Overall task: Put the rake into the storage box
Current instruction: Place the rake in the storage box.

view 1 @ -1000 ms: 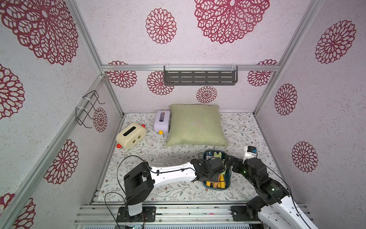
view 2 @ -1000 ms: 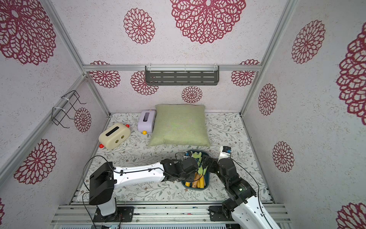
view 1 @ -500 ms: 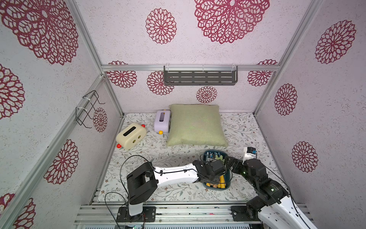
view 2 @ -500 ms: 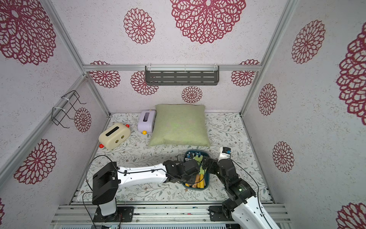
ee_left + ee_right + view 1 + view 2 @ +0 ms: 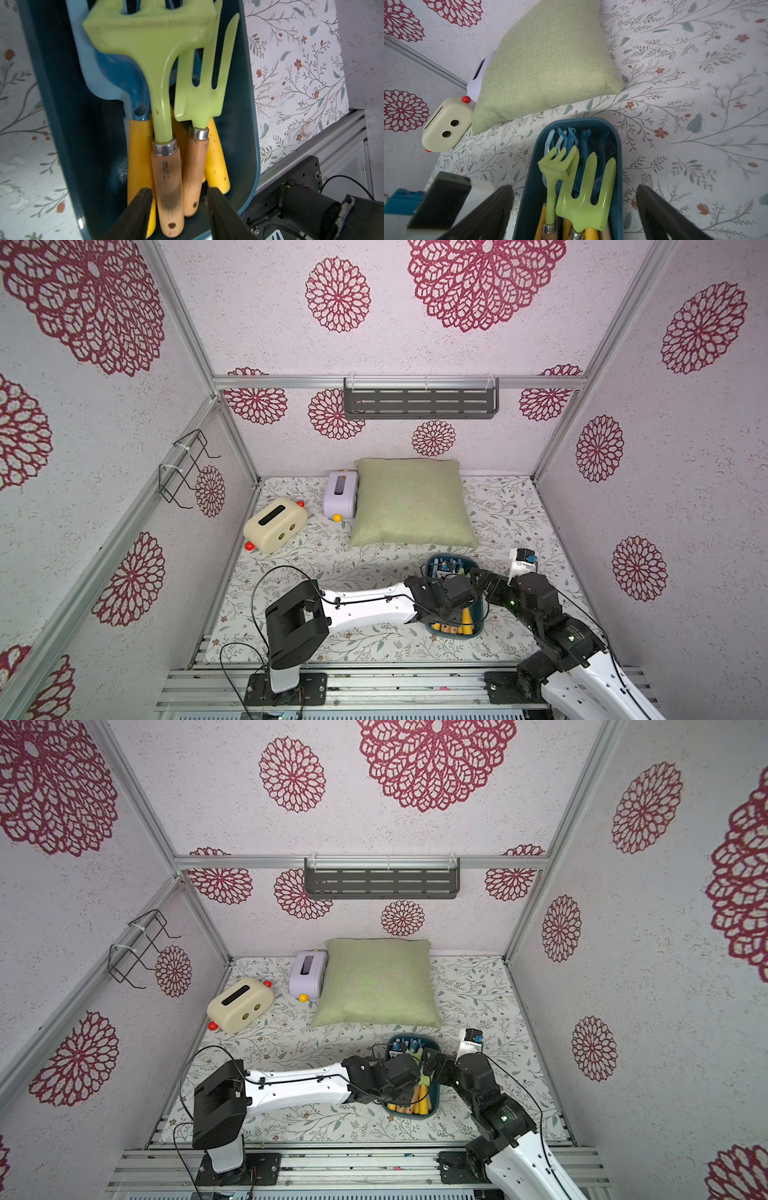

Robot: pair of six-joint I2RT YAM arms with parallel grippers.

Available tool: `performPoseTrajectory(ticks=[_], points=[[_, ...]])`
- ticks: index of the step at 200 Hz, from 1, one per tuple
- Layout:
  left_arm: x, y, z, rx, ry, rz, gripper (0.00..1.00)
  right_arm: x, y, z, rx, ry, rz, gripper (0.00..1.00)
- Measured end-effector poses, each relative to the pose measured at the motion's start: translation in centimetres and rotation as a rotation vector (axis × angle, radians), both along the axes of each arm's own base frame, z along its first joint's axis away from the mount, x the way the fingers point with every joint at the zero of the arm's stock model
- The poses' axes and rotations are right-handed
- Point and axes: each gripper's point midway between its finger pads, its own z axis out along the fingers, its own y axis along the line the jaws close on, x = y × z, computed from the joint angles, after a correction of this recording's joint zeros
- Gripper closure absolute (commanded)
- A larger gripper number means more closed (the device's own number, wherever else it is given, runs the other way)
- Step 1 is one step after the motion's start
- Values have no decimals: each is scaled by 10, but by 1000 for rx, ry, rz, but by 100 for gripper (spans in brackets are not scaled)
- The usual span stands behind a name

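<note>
**Near end of the storage box [image 5: 68, 124]**
- Left tool [image 5: 178, 190] hangs over the handle ends. Jaws part open. Two wooden handles lie between the fingers [image 5: 141, 209], neither one pinched. It grips nothing.
- Right tool [image 5: 574, 187] sits just right of the box in both top views. Jaws spread wide, wider than the box as the right wrist view shows it. Nothing is held.

**Inside the box**
- Rake [image 5: 145, 41] lies in the box on top of the pile, lengthwise. Light green head with bent teeth at the far end, metal collar, wooden handle toward the near end. Neither tool holds it.
- Fork [image 5: 199, 83] is light green and flat, with three prongs. It lies right beside the rake, heading the same way.
- Underneath are a blue shovel [image 5: 124, 79] and yellow handles [image 5: 216, 158].
- Blue rake teeth [image 5: 571, 137] show at the far end.

**Around the box**
- The box stands on the flower-print counter [image 5: 332, 560].

**Beyond the far end of the box**
- Green pillow [image 5: 411, 502] lies flat, near the box but apart from it.
- Farther, and left of the box, is a cream case [image 5: 274, 524] with two round holes and red knobs.
- Behind that is a lilac case [image 5: 341, 493] with a yellow knob.

**Walls, well away from the box**
- Grey slotted shelf [image 5: 419, 404] hangs on the back wall.
- Black wire rack [image 5: 187, 466] hangs on the left wall.
</note>
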Motion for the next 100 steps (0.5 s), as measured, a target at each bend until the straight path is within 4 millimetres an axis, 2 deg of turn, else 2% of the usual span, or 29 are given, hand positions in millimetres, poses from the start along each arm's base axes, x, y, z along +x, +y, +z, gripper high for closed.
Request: performPoseTrajectory(ticks=[17,33,64,100], points=[[2,4,9,-13,-25,4,38,-1,3,5,18,-18,16,1],[5,13,21,-27,-56,15,28,-2,4,13,31,-50,29,1],[14,39,50,-59,-133,54,0,-6,5,34,50,-139,60,1],[42,83,90,-78,-248,156,3,-6,4,53,37,-233,79,1]])
